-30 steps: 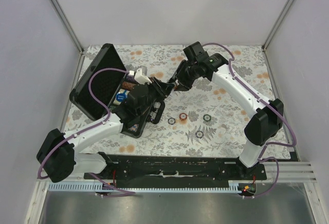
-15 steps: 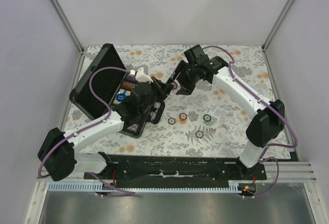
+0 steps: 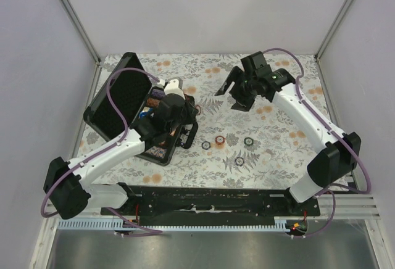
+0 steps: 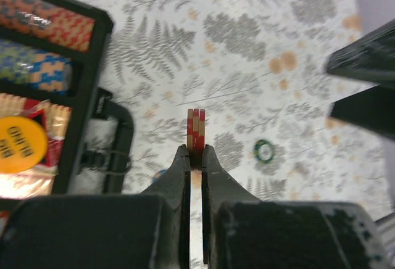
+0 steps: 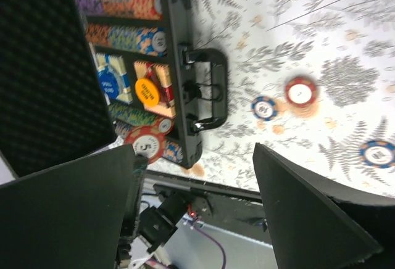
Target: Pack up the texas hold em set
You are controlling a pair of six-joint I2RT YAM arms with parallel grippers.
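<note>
The black briefcase (image 3: 162, 147) lies open at the left, its foam-lined lid (image 3: 117, 99) standing up. Rows of multicoloured chips (image 5: 126, 37) fill it, and an orange disc (image 5: 148, 90) lies on top. My left gripper (image 4: 196, 152) is shut on two red chips (image 4: 196, 127), held edge-on above the cloth just right of the case handle (image 4: 118, 139). In the top view, that left gripper (image 3: 190, 116) sits over the case's right edge. My right gripper (image 3: 237, 91) hangs open and empty, farther back and to the right. Its fingers (image 5: 80, 213) are above the cloth, right of the case.
Several loose chips lie on the floral cloth right of the case: a blue one (image 3: 206, 145), a red one (image 3: 219, 140), a dark one (image 3: 248, 140) and another (image 3: 239, 160). White walls and metal posts (image 3: 73, 16) enclose the table.
My right gripper has opened wide and pulled back and to the right, away from the left one. The left gripper has shut on the red chips and shifted slightly toward the case.
</note>
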